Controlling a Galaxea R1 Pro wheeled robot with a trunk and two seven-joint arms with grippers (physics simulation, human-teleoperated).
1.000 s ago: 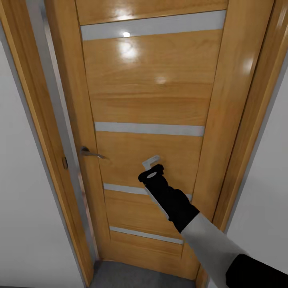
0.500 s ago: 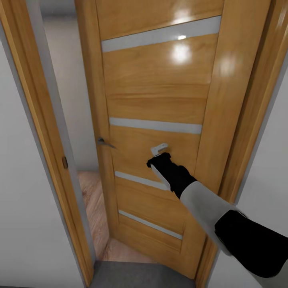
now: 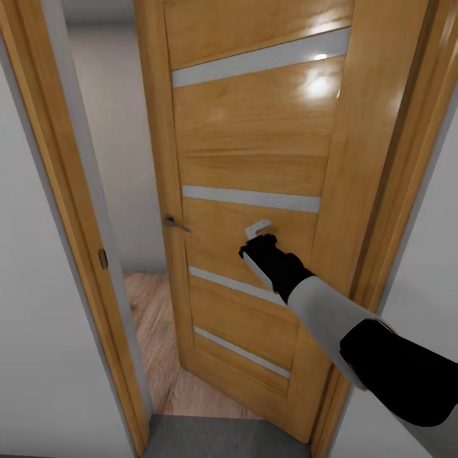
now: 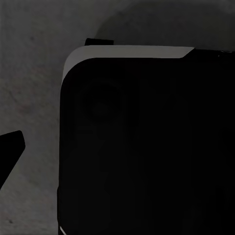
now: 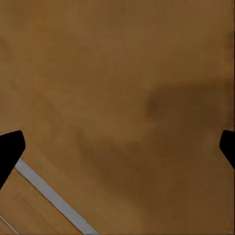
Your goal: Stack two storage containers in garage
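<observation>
The two storage containers are out of view. An orange-brown wooden door (image 3: 254, 146) with grey-white horizontal strips stands ajar in front of me. My right gripper (image 3: 257, 228) is held against the door's middle panel, right of its metal handle (image 3: 173, 222). In the right wrist view the right gripper (image 5: 117, 147) is open, its two dark fingertips (image 5: 10, 149) far apart with the door's wood close behind them. In the left wrist view the left gripper (image 4: 117, 147) hangs by a black part of the robot's body over dark grey floor (image 4: 29, 73), one fingertip (image 4: 11, 147) showing.
The wooden door frame (image 3: 76, 222) stands at the left, and another jamb (image 3: 388, 210) at the right, both flanked by white walls. Through the gap I see light wood plank floor (image 3: 149, 318) and a pale wall. Grey floor (image 3: 222, 439) lies at the threshold.
The door has swung further open, away from me, widening the gap at its handle side. My right arm has reached forward with it, staying on the middle panel.
</observation>
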